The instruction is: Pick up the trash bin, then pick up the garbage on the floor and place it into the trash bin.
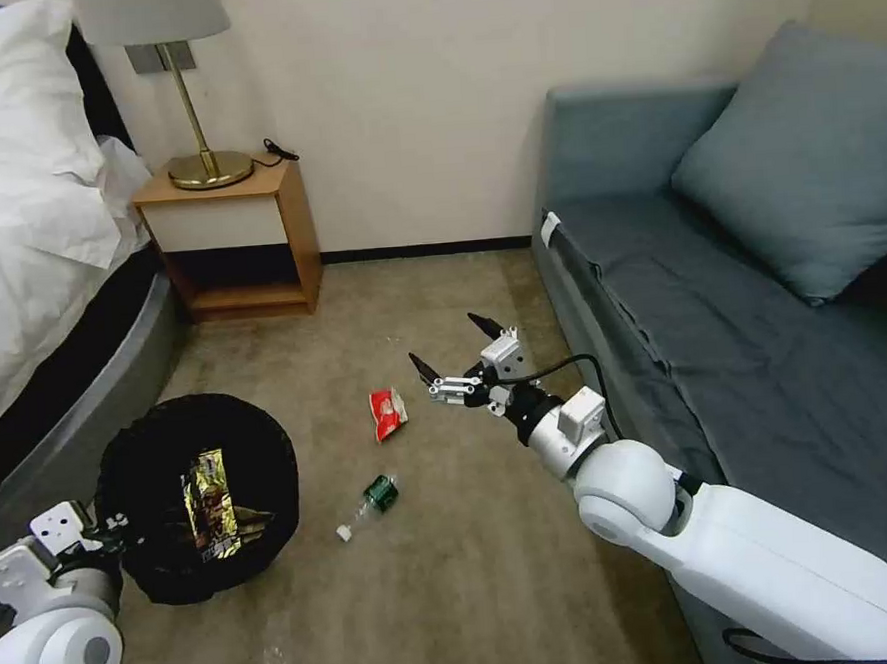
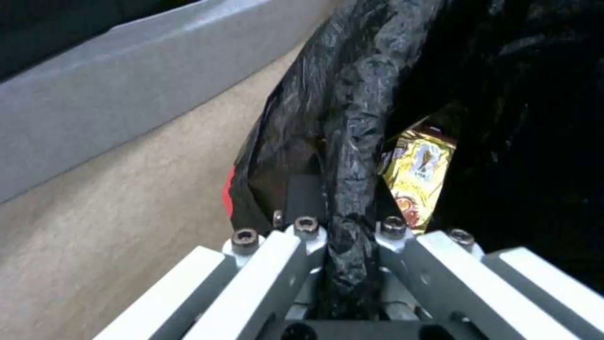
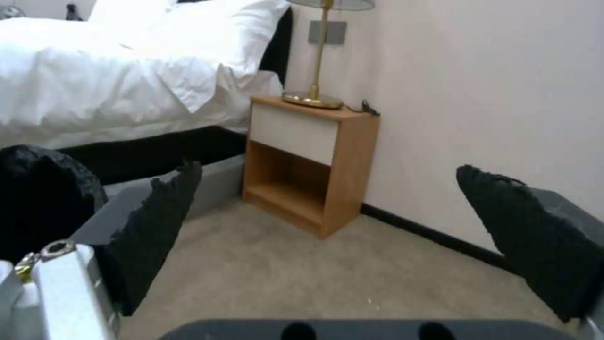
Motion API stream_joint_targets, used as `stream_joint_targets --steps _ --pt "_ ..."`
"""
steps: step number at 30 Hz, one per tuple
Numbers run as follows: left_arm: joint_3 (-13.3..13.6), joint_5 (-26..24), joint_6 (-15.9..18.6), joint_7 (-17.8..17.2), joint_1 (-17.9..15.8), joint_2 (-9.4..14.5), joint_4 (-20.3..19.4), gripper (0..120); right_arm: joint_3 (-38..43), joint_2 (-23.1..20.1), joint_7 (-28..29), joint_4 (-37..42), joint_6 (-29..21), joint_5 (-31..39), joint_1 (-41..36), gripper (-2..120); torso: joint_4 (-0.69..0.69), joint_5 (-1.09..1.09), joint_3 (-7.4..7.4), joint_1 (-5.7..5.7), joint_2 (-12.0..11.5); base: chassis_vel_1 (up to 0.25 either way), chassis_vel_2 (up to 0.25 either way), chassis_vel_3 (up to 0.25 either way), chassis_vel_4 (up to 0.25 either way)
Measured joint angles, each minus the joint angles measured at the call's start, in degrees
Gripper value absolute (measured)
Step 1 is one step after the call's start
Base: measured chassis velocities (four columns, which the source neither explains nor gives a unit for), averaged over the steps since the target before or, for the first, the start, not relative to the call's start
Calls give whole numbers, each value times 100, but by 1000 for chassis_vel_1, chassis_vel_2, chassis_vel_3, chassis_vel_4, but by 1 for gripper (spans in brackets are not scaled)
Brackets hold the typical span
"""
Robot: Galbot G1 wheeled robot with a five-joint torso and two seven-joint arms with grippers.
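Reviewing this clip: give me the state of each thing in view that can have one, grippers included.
trash bin: gripped at its bag-lined rim.
gold wrapper: inside the bin.
red snack packet: on the carpet.
mini bottle: lying on its side on the carpet.
left gripper: shut on the bin's rim.
right gripper: open, empty, beside the red packet.

Even, soft indoor light fills the room, with faint shadows on the beige carpet floor (image 1: 459, 591). The crinkled black plastic bin liner (image 2: 352, 141) shows glints of glare. Both wrist views look soft, perhaps slightly blurred.
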Motion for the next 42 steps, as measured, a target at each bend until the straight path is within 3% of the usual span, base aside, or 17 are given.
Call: stream_joint_targets --steps 26,36,42 --pt "-189 -9 0 9 37 97 -8 2 -741 123 6 -364 36 -7 401 100 0 0 0 0 0 -122 122 127 -124" --pt "-345 -50 -8 72 70 197 25 2 -1648 253 -10 -732 148 50 903 100 0 -1 0 0 0 -102 95 94 -94" --pt "-333 -31 -18 100 -1 277 144 2 -2604 400 -664 -1731 669 -267 1521 100 0 1 -1 0 1 0 0 0 0"
